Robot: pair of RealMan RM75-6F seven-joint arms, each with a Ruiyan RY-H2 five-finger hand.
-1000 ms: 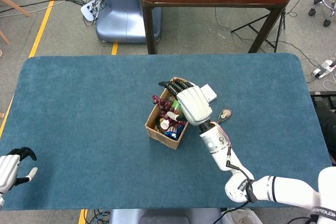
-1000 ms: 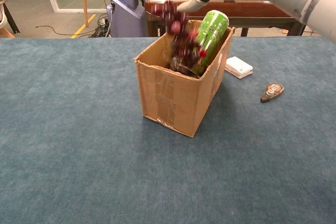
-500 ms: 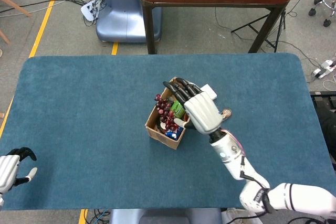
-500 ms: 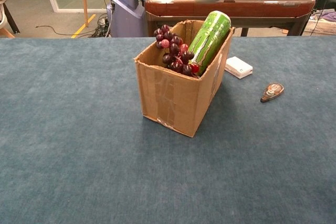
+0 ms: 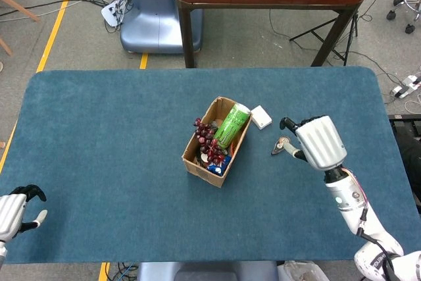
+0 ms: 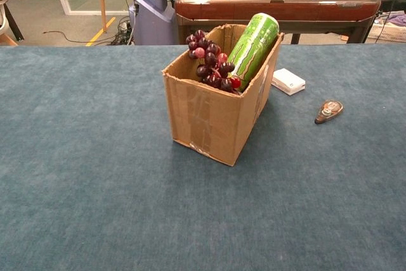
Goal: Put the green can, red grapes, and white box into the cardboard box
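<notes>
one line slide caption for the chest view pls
Green can and red grapes sit in the brown cardboard box; small white box on blue table.

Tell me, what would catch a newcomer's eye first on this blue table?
Probably the cardboard box in the middle, with a tall green can leaning out of it and a bunch of red grapes spilling over its rim. To its right a small white box lies on the cloth, with the robot's white right hand hovering nearby.

green can [image 6: 252, 47] tilted in cardboard box [image 6: 212, 120] | red grapes [image 6: 211, 68] inside | white box [image 6: 288, 81] on table beside
</notes>
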